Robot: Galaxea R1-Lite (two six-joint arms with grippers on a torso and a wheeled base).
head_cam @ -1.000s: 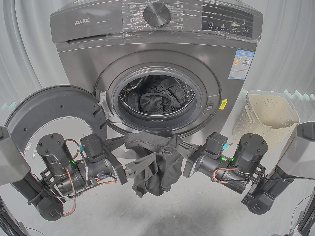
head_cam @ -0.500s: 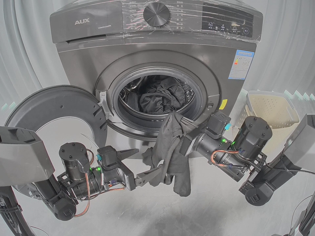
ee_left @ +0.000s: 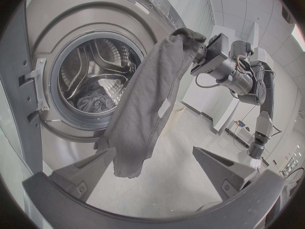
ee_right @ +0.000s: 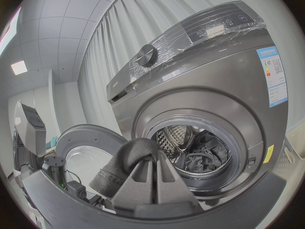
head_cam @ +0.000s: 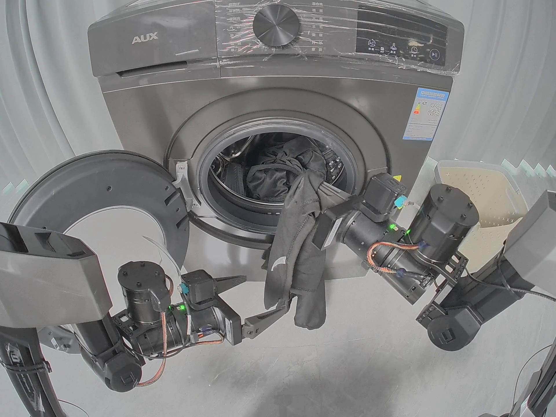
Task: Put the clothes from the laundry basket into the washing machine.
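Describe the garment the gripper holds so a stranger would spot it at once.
Find the grey washing machine with its round door open. At the drum mouth, a dark grey garment hangs from the right gripper. Unlike the dark clothes inside the drum, it dangles outside, down the machine's front.

Bright, even overhead light here; I see a ceiling panel (ee_right: 19,67) glowing. Plastic film (head_cam: 324,24) atop the washing machine (head_cam: 145,105) glares slightly, drum (ee_left: 95,70) dimmer. Wrist views bend hard, corners black.

Arm pose and grip state
Holds right gripper (head_cam: 323,191) raised, clamped on garment (head_cam: 292,244); holds left gripper (head_cam: 263,293) low, fingers spread wide.
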